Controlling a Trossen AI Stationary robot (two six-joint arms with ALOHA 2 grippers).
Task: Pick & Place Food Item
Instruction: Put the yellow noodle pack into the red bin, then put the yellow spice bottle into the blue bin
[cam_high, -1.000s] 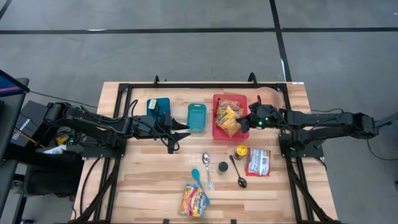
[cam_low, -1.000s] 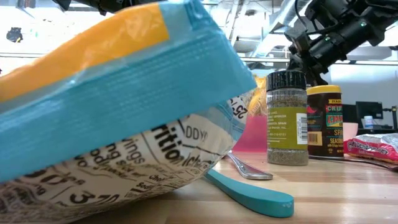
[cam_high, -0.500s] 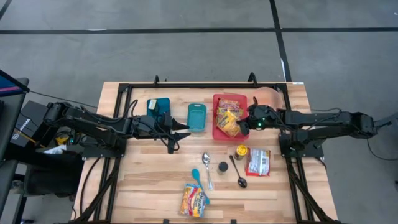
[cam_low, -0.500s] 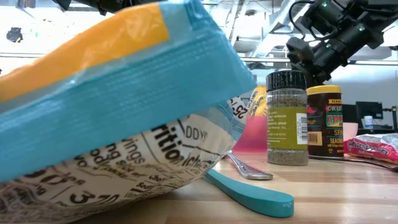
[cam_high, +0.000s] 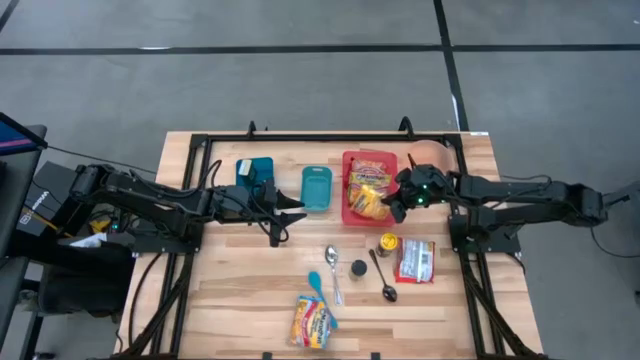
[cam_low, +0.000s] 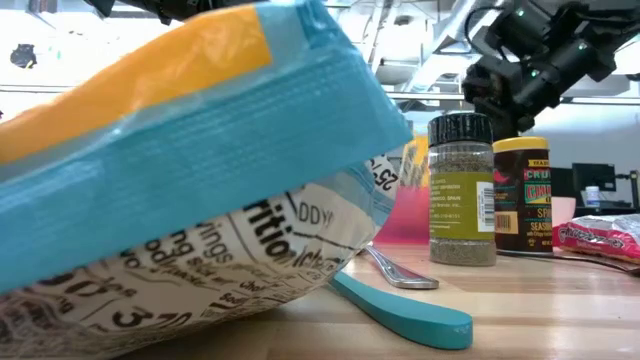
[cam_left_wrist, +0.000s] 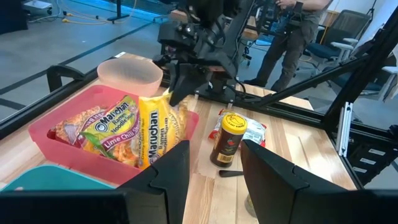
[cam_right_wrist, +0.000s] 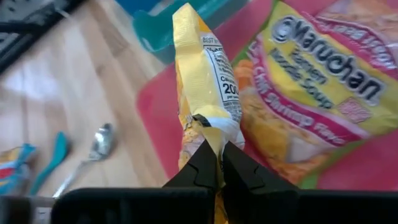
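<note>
Right pincer (cam_right_wrist: 217, 163) gripping a yellow noodle packet (cam_right_wrist: 202, 81) over the red tray (cam_high: 349, 212).

The right pincer's fingers are pressing together on the packet's edge, holding it upright inside the tray, where it is leaning beside a second noodle packet (cam_right_wrist: 311, 93) lying flat just past the pincer. A spice jar (cam_high: 387, 243) and a red snack bag (cam_high: 416, 259) are sitting on the tabletop (cam_high: 240, 290) near the right pincer. The left pincer (cam_high: 283, 214) is hovering with fingers apart, well away, next to a teal container (cam_high: 316, 187).
</note>
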